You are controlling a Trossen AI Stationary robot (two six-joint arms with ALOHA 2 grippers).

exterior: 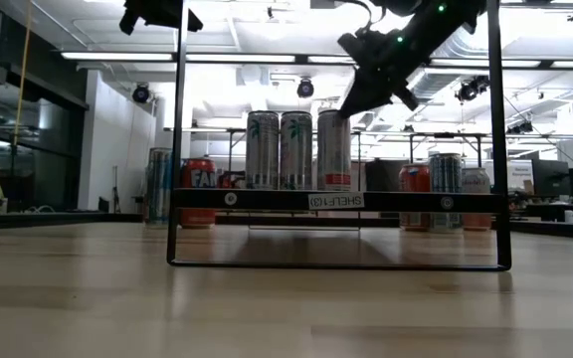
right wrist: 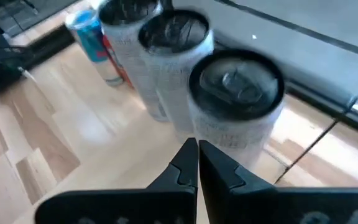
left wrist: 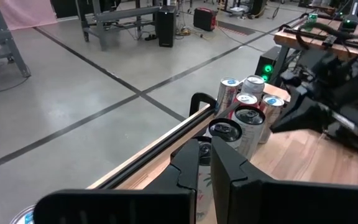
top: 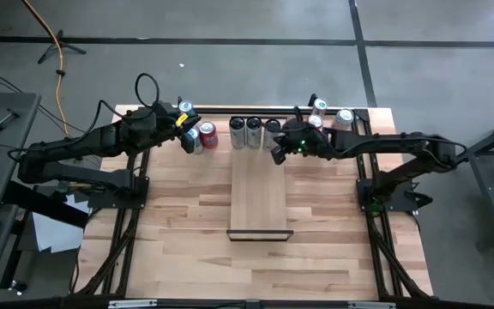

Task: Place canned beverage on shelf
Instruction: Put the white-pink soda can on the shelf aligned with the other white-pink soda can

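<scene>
1. The right pincer (top: 276,156) has its fingers pressed together with nothing between them. It hangs just above and in front of the third can (right wrist: 236,99) in the row on the shelf (top: 260,202).
2. The left pincer (top: 184,137) is likewise pinched closed and empty. It sits by the loose cans (top: 201,136) standing on the worktop (top: 178,232) to the left of the shelf.
3. Three tall silver cans (exterior: 296,149) stand side by side at the far end of the shelf plank, which seems to fill its width there. The low view shows them upright on the raised board.
4. More cans wait on the worktop: a red one (top: 208,135) and a blue-topped one (top: 185,108) on the left, and a few others (top: 331,116) on the right, all off the shelf.
5. Handling, as a judgement: a full can is stiff and fairly heavy for its size, with a smooth, slippery wall, and a tall slim one tips easily.
6. The sensible hold is across the round body at about mid-height, fingers spread first to clear it (a squeeze near the thin rim or top would likely slip).
7. Neighbours stand close, so the approach needs to avoid knocking them.
</scene>
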